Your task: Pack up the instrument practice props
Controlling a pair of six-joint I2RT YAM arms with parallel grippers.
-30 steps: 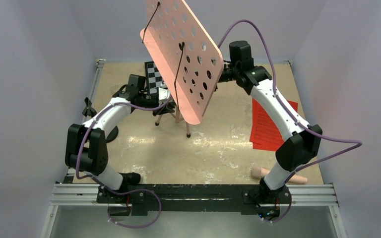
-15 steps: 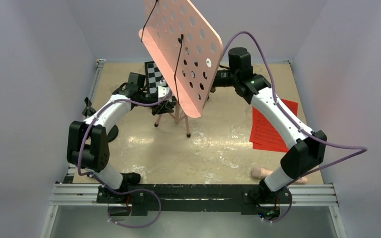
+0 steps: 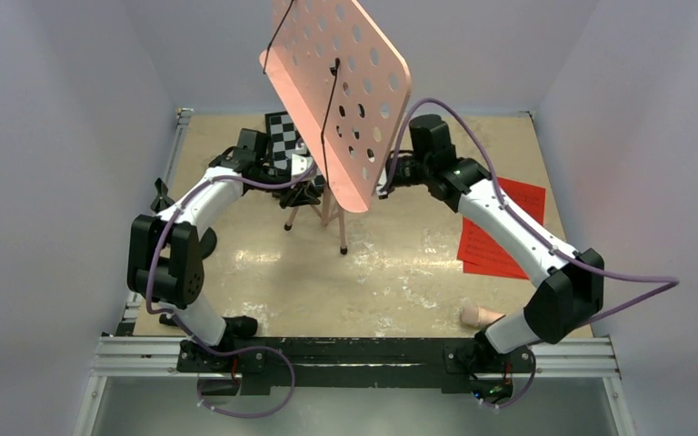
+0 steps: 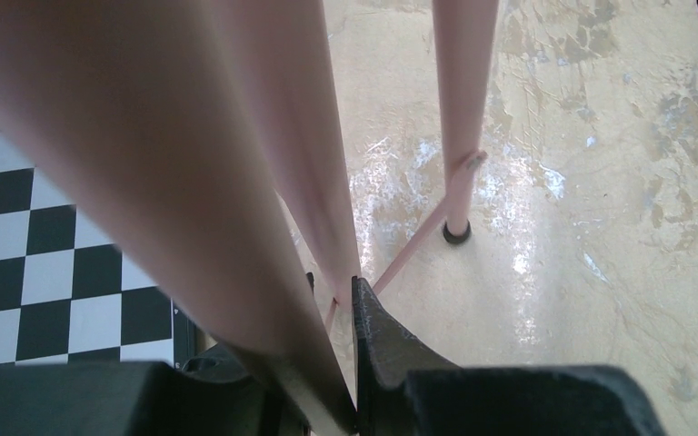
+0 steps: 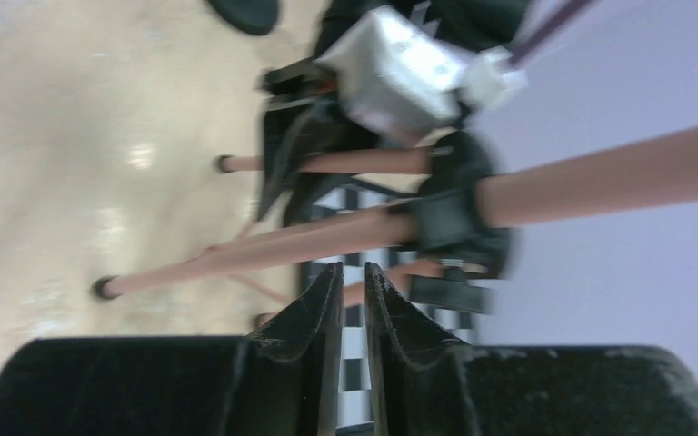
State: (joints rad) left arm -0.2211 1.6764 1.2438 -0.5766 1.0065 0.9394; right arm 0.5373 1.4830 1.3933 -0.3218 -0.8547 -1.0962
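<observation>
The pink music stand (image 3: 338, 86) stands at the back centre, its perforated desk tilted high over thin tripod legs (image 3: 343, 238). My left gripper (image 3: 307, 184) is shut on one of the stand's legs. In the left wrist view the pink leg (image 4: 264, 154) runs between the fingers (image 4: 377, 341). My right gripper (image 3: 384, 184) is shut and empty by the desk's lower right edge. In the right wrist view (image 5: 353, 272) it faces the legs and black collar (image 5: 454, 218). Red sheets (image 3: 500, 227) lie at the right. The peach tube (image 3: 477, 315) lies near the right base.
The black-and-white chessboard (image 3: 284, 136) lies behind the stand, and also shows in the left wrist view (image 4: 45, 263). A black round-base peg stand (image 3: 205, 243) sits at the left, partly hidden by my left arm. Purple walls close in the sides and back.
My right gripper has moved left and lower, from the desk's right edge to under its lower right corner. The desk has tilted more upright. The left gripper keeps its hold.
</observation>
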